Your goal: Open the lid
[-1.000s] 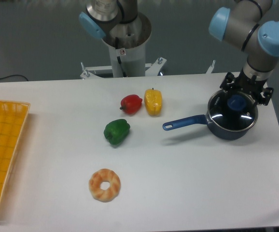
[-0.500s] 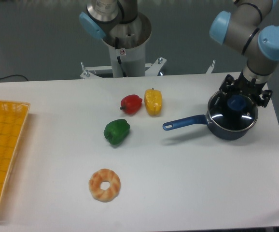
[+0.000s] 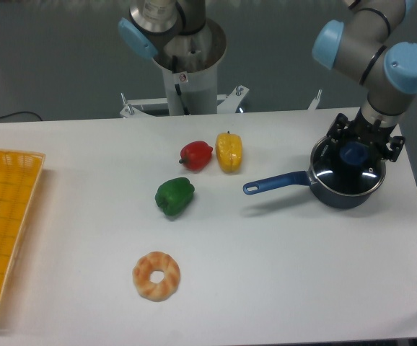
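Because the blue knob (image 3: 354, 153) is the only handhold on the lid (image 3: 348, 171), the pincer (image 3: 356, 148) hangs straight down over the pot's centre with its dark fingers either side of that knob; they are spread open, not closed onto it, so the knob is not gripped. Beneath it the lid appears to sit on the dark blue saucepan (image 3: 338, 191) at the counter's (image 3: 281, 274) far right, the pan's long handle (image 3: 273, 183) pointing left toward the vegetables, which leaves the space above the pot free for a vertical lift. Further out lie a yellow pepper (image 3: 229, 152), a red pepper (image 3: 195, 155), a green pepper (image 3: 174, 197) and a doughnut (image 3: 156, 274), with a yellow basket (image 3: 6, 223) at the left edge. Compared with a second ago the wrist sits slightly lower, so the lift has not begun, while pan and food have not shifted
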Robot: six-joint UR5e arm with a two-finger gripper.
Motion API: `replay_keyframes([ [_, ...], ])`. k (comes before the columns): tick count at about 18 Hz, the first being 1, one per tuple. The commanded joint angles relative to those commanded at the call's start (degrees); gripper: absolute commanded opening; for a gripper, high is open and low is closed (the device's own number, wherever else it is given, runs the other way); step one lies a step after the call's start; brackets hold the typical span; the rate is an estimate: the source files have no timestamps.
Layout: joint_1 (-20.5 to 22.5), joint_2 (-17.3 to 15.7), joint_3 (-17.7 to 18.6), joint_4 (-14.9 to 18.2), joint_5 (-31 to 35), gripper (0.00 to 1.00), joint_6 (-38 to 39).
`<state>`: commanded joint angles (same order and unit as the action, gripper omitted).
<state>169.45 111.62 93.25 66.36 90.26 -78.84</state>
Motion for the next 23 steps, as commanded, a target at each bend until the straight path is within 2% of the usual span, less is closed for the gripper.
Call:
replay_keyframes([
  [9, 0.09, 0.18, 0.7, -0.26, 0.0, 0.96, 0.0],
  [17, 0.09, 0.09, 0.79, -0.44, 0.0, 0.78, -0.09],
  [23, 0.0, 0.0, 0.79, -0.44, 0.0, 0.71, -0.09],
])
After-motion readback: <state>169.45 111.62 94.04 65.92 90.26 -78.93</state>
